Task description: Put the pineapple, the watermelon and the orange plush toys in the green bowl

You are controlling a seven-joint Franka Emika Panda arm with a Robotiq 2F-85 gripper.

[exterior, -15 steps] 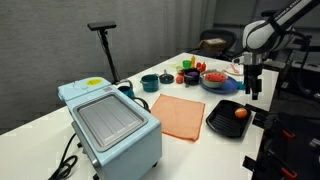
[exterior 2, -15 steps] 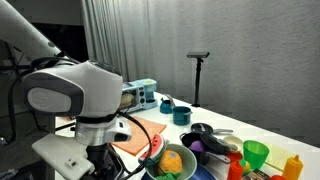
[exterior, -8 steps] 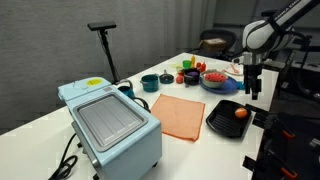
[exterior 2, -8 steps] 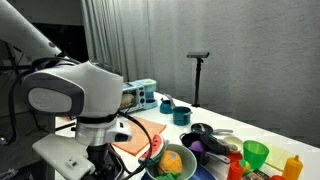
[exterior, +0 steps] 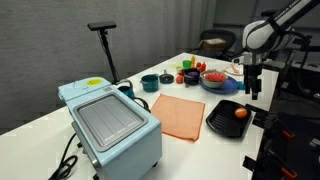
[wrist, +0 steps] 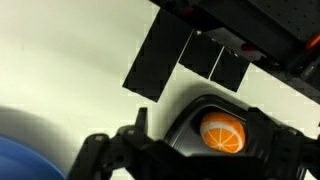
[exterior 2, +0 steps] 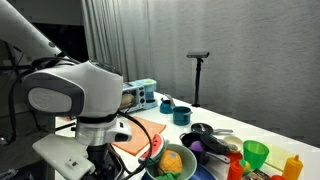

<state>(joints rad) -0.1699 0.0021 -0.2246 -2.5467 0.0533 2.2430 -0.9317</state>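
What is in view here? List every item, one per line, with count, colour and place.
Toaster oven: one, pale blue, near end of the table.
Cloth: one, orange, flat beside the oven.
Tray: one, black, at the table edge past the cloth.
Orange plush: one, orange, in the tray.
Plate: one, blue, beyond the tray.
Green bowl: one, green, on the plate.
Pineapple plush: one, yellow-orange, in the bowl.
Watermelon plush: one, red, in the bowl.
Cups: two, dark teal, near the oven.
Stand: one, black, behind the oven.
Tumbler: one, bright green, near the bowl.
Robot arm: one, white, over the table.
Tool: one, black, open, hanging above the tray's edge.
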